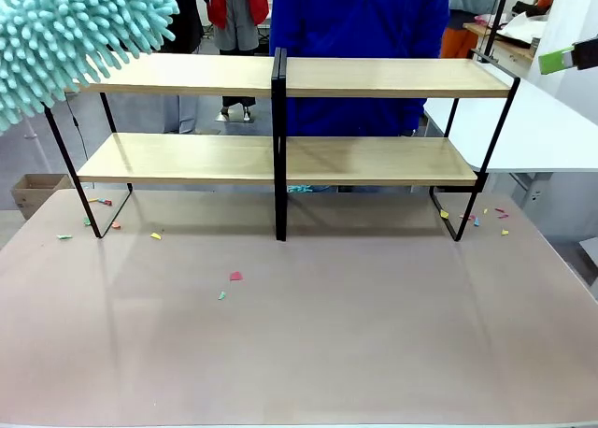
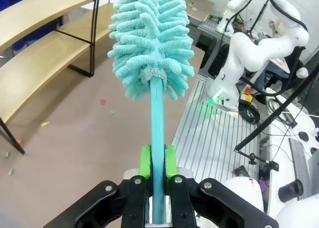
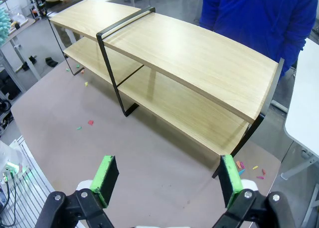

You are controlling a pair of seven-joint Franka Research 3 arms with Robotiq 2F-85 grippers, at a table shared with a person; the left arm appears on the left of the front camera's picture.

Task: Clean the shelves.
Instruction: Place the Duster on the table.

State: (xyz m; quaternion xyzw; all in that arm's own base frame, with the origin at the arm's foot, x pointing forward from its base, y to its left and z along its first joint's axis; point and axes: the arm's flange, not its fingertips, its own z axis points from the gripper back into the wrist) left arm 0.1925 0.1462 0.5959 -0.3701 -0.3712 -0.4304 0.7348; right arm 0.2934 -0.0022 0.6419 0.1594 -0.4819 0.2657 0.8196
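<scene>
Holding a teal duster (image 2: 149,36) by its thin stiff handle, the left gripper (image 2: 157,163) is clamped low — the fluffy head looks light and soft. The shelves (image 1: 280,78) stand rigid along the table's far edge, both boards bare. From its wrist, the right gripper (image 3: 167,180) gapes wide, empty; the front view adds scraps (image 1: 235,277) on the table.

shelves (image 1: 374,78) on table (image 1: 327,353), duster (image 1: 65,31) left
</scene>
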